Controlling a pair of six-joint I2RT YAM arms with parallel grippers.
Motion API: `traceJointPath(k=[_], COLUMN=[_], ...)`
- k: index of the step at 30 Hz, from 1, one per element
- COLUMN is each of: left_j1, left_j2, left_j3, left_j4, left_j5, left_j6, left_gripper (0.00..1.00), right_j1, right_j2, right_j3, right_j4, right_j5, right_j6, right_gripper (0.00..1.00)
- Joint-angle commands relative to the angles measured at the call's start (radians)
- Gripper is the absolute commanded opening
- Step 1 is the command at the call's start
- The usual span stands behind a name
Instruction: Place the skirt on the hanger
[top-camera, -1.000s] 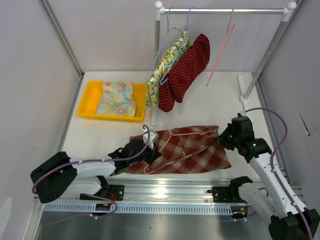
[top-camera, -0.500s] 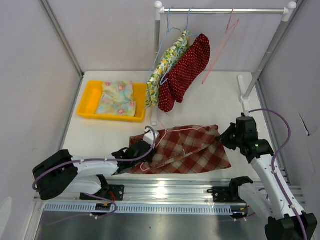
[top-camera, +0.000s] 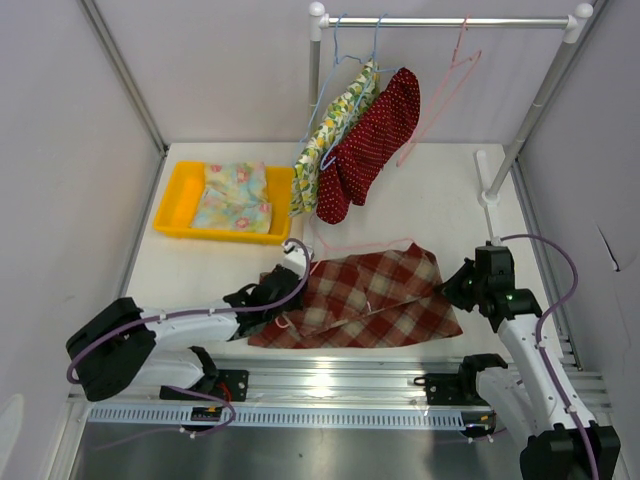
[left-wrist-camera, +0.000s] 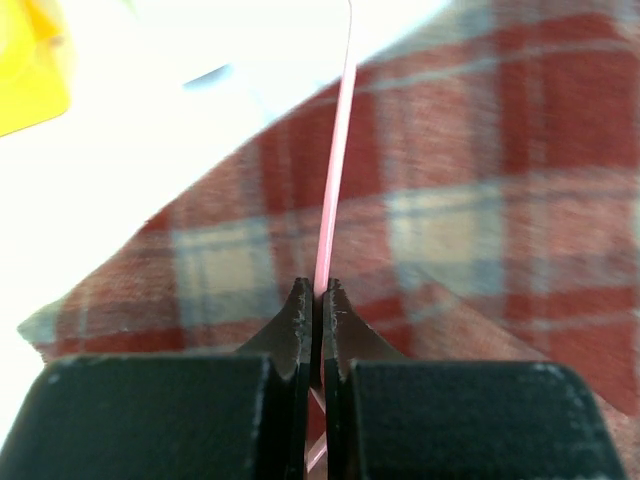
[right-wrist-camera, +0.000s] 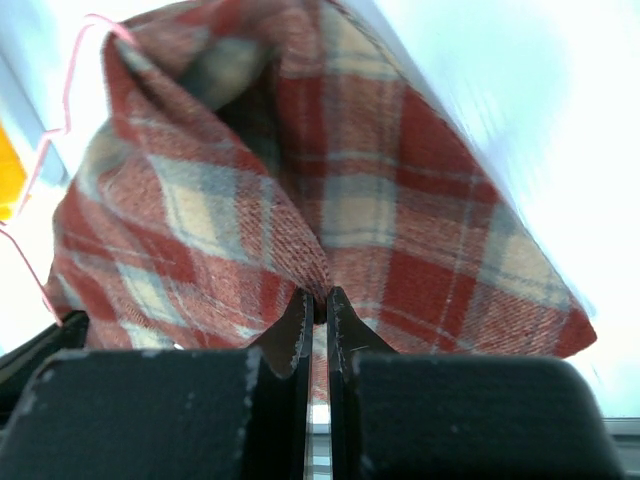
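I find the skirt (top-camera: 372, 298) lying on the desk (top-camera: 430, 210) near its front edge, the left gripper (left-wrist-camera: 315, 296) jaws clamped on the pink hanger (left-wrist-camera: 332, 180) wire over the skirt's left side, and the right gripper (right-wrist-camera: 316, 302) jaws pinching a fold at the skirt's right edge.

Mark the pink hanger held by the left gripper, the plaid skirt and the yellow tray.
pink hanger (left-wrist-camera: 332, 170), left wrist view, on its wire
plaid skirt (top-camera: 385, 300), top external view, middle of the cloth
yellow tray (top-camera: 170, 205), top external view, left wall
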Motion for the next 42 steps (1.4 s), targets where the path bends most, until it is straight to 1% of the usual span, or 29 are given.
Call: traceJointPath(k=[1,5,6,7,8,12,13,15,18,21,22,23,26,27,28,33,38,41,42], left_j1=[0.088,0.143,0.16,0.198,0.211,0.241,0.26,0.287,0.288,0.288,0.288,0.288,0.288,0.288,0.291,0.3,0.314,0.321,0.321], left_j2=[-0.011,-0.023,-0.02,-0.019,-0.022,-0.022,-0.022,-0.02,-0.019,-0.006,0.007,0.015,0.043,0.047,0.052,0.075,0.072,0.07,0.07], left_j3=[0.031,0.038,0.049,0.055,0.055,0.065,0.065,0.072,0.068,0.074,0.081,0.089,0.13,0.135,0.147,0.196,0.186,0.184,0.187], left_j4=[0.016,0.023,0.006,0.006,0.015,0.036,0.039,0.041,0.087,0.13,0.135,0.138,0.136,0.13,0.13,0.099,0.087,0.087,0.087], left_j5=[-0.047,0.004,0.009,0.031,0.076,0.095,0.093,0.108,0.122,0.125,0.125,0.122,0.089,0.076,0.066,0.053,0.047,0.064,0.07], left_j6=[-0.015,0.011,0.005,-0.01,-0.011,-0.014,-0.026,-0.059,-0.066,-0.083,-0.084,-0.084,-0.086,-0.086,-0.083,-0.058,-0.057,-0.061,-0.061], left_gripper=[0.0,0.0,0.0,0.0,0.0,0.01,0.03,0.05,0.03,0.02,0.02,0.02,0.06,0.1,0.11,0.1,0.09,0.17,0.19], right_j1=[-0.022,-0.034,-0.042,-0.05,-0.061,-0.077,-0.084,-0.085,-0.081,-0.016,0.034,0.054,0.096,0.099,0.1,0.099,0.108,0.165,0.216], right_j2=[-0.014,-0.008,-0.008,0.003,0.014,0.041,0.045,0.04,0.025,-0.007,-0.012,-0.015,-0.009,-0.011,-0.012,-0.02,-0.012,-0.015,-0.02], right_j3=[-0.017,-0.013,-0.016,-0.023,-0.025,-0.051,-0.057,-0.074,-0.102,-0.119,-0.123,-0.128,-0.149,-0.155,-0.168,-0.197,-0.218,-0.228,-0.232], right_j4=[0.012,0.011,0.023,0.029,0.032,0.063,0.064,0.08,0.092,0.083,0.081,0.081,0.083,0.083,0.084,0.087,0.112,0.123,0.12], right_j5=[0.007,0.041,0.027,0.019,0.015,0.008,0.004,-0.021,-0.081,-0.035,-0.018,0.013,0.034,0.036,0.034,0.056,0.042,0.053,0.064], right_j6=[-0.005,-0.002,-0.007,-0.008,-0.01,-0.011,-0.013,-0.019,-0.015,0.015,0.034,0.044,0.056,0.058,0.059,0.056,0.067,0.091,0.119], right_gripper=[0.0,0.0,0.0,0.0,0.0,0.0,0.0,0.0,0.0,0.0,0.0,0.0,0.0,0.0,0.0,0.0,0.0,0.0,0.0])
